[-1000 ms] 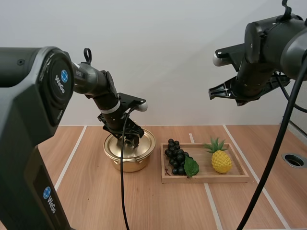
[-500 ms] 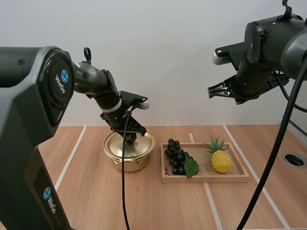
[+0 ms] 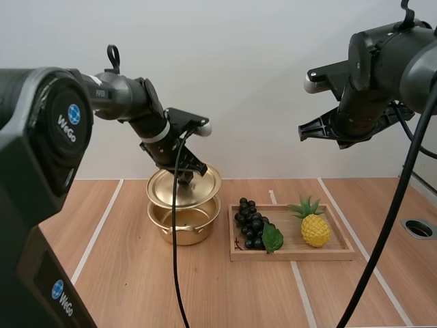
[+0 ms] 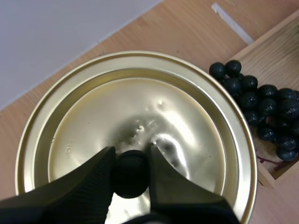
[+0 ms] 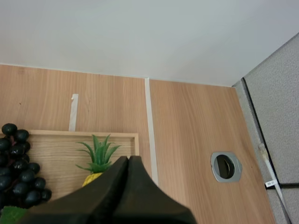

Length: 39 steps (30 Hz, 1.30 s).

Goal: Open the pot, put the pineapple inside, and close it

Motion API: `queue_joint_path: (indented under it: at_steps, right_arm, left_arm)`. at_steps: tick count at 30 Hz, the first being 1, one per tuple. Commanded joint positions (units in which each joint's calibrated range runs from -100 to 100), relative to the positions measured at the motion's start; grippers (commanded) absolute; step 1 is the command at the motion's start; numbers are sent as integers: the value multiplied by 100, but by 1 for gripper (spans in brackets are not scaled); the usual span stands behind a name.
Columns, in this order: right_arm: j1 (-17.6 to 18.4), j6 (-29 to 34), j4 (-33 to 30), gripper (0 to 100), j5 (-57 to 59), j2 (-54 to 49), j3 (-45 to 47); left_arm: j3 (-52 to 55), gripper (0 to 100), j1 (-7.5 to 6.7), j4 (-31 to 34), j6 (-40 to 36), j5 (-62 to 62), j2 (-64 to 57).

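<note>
Above the round gold metal pot, grips the shallow gold lid with the left gripper, pinched on the small black knob, lid hanging clear of the rim. Holds the right gripper pressed together on nothing, high over the flat wooden tray bearing the yellow green-crowned pineapple beside the bunch of black grapes. Looks like the opening step, almost finished. Calls next for parking the lid on bare table, then lowering the right gripper, spread, around the pineapple.
</note>
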Motion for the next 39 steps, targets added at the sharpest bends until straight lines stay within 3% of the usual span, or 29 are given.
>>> queue_joint_path:
  at_steps: [1, 17, 20, 26, 27, 33, 39]
  right_arm:
    - [-16, 49, 8, 0, 266, -14, 16]
    - [-16, 38, -135, 2, 690, -3, 16]
    - [-16, 38, -150, 28, 805, -3, 16]
    - [-16, 38, -166, 96, 820, -17, 16]
    - [-16, 38, -182, 100, 769, -28, 16]
    - [-16, 38, -439, 100, 95, -128, 16]
    - [-16, 110, -372, 100, 194, -128, 16]
  left_arm:
    - [-250, 0, -17, -45, -44, 174, -587]
    - [-668, 0, -17, 203, -44, -118, -2621]
    - [-771, 0, -17, 217, -44, -93, -2870]
    - [-1018, 0, -17, 303, -44, 5, -3261]
    - [-1033, 0, -17, 354, -44, -11, -3303]
    - [-1032, 0, -17, 644, -44, -49, -3549]
    - [-1032, 0, -17, 685, -44, -31, -3695]
